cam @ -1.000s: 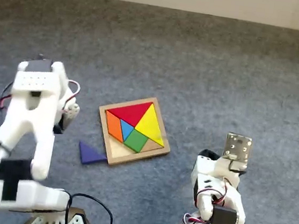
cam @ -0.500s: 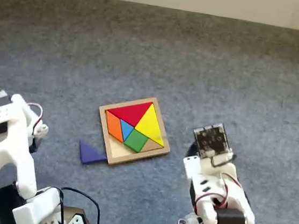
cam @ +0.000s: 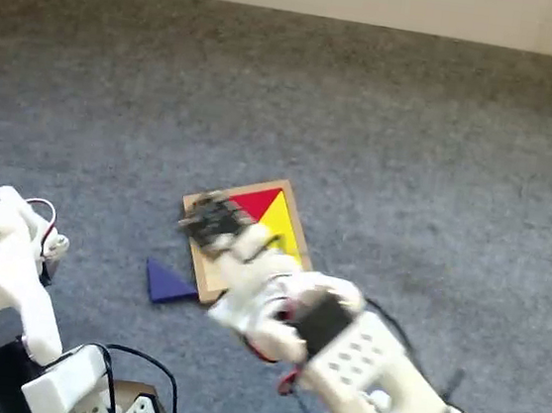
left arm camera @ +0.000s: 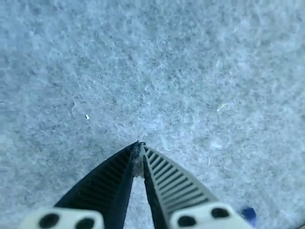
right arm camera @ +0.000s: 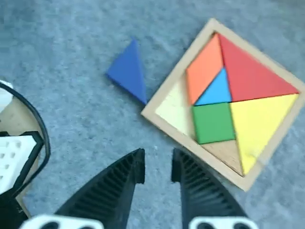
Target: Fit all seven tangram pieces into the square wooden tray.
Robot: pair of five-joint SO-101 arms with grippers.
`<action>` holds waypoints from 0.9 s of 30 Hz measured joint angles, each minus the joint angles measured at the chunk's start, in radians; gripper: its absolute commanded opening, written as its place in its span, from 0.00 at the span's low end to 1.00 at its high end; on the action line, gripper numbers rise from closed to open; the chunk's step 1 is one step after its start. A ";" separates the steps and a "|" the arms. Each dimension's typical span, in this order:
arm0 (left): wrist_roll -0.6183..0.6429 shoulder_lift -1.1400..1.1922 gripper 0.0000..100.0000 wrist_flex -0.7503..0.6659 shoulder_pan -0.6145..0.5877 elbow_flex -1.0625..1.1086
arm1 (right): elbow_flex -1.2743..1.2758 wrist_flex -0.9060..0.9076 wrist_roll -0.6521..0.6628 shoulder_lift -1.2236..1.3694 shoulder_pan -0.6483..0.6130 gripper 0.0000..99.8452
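Evidently the one loose piece was the dark blue triangle point(right arm camera: 128, 74), which lay flat on the grey carpet point(cam: 367, 107) just beside the square wooden tray point(right arm camera: 180, 69), off the corner that looked vacant. It appeared to be a thin, stiff wooden tile, light and smooth-faced. Lying flush on the pile, it would probably offer little edge. A pinch across two sides near the middle, with the pads pressed a little into the carpet, seemed the likeliest hold. A grasp at one tip could let it pivot or slip. The right gripper point(right arm camera: 157, 167) hung over the carpet near the tray's edge, short of the triangle, its fingers a little apart with nothing between them. The left gripper point(left arm camera: 138, 152) stood off to the side above the carpet, its fingers pressed together on nothing.

In the tray sat a red triangle point(right arm camera: 252, 76), a yellow triangle point(right arm camera: 259, 124), an orange parallelogram point(right arm camera: 205, 67), a small light blue triangle point(right arm camera: 215, 91) and a green square point(right arm camera: 213, 123), all lying flush. A pale triangular patch point(right arm camera: 174, 109) filled the corner nearest the loose piece and read as bare tray floor of about the right shape. A tan triangle point(right arm camera: 228, 153) by the green square could have been a natural-wood piece or more bare floor; I could not tell which.
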 measured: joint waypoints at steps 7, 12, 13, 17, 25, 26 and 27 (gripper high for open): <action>0.000 0.000 0.01 0.000 0.002 0.000 | -0.075 -0.190 -0.020 0.315 -0.143 0.23; 0.000 0.000 0.01 0.000 0.002 0.000 | -0.199 -0.244 -0.020 0.511 -0.178 0.23; 0.000 0.000 0.01 0.000 0.002 0.000 | -0.229 -0.244 -0.020 0.549 -0.180 0.23; 0.000 0.000 0.01 -0.015 0.002 0.000 | -0.345 -0.244 -0.020 0.709 -0.183 0.23; 0.000 0.000 0.01 -0.034 -0.005 0.000 | -0.473 -0.244 -0.020 0.873 -0.184 0.23; 0.000 0.000 0.01 -0.034 -0.005 0.000 | -0.476 -0.244 -0.020 0.881 -0.184 0.23; 0.000 0.000 0.01 -0.034 -0.005 0.000 | -0.477 -0.244 -0.020 0.888 -0.184 0.23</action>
